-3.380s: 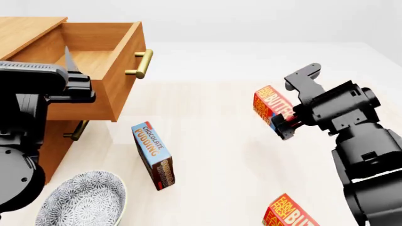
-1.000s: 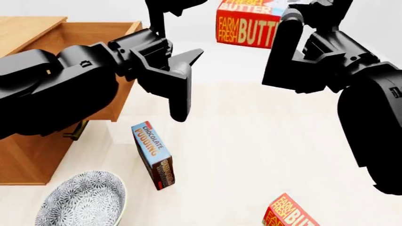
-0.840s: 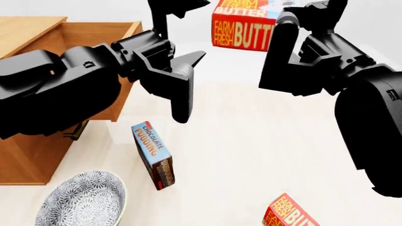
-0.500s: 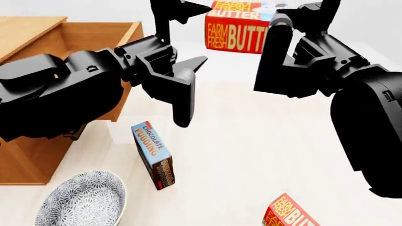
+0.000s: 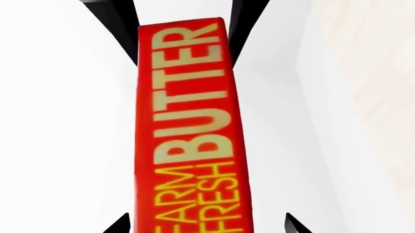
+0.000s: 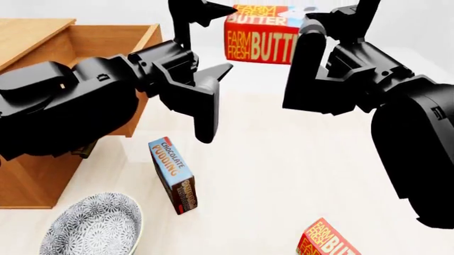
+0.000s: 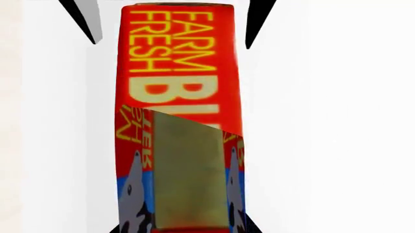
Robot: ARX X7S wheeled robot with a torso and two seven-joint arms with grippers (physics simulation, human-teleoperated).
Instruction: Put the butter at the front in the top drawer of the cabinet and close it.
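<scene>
Butter (image 6: 259, 40) pinched by right gripper (image 6: 316, 18) and held high, left gripper (image 6: 206, 58) fingers spread wide beside it, top drawer (image 6: 135, 64) seen open.

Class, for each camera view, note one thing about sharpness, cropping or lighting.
Left wrist view: the red butter carton runs down the middle of the frame, lettering soft against washed-out white. Right wrist view: carton cropped, sharper. Head view: flat, even light; black arms hide much of the open wooden top drawer.
</scene>
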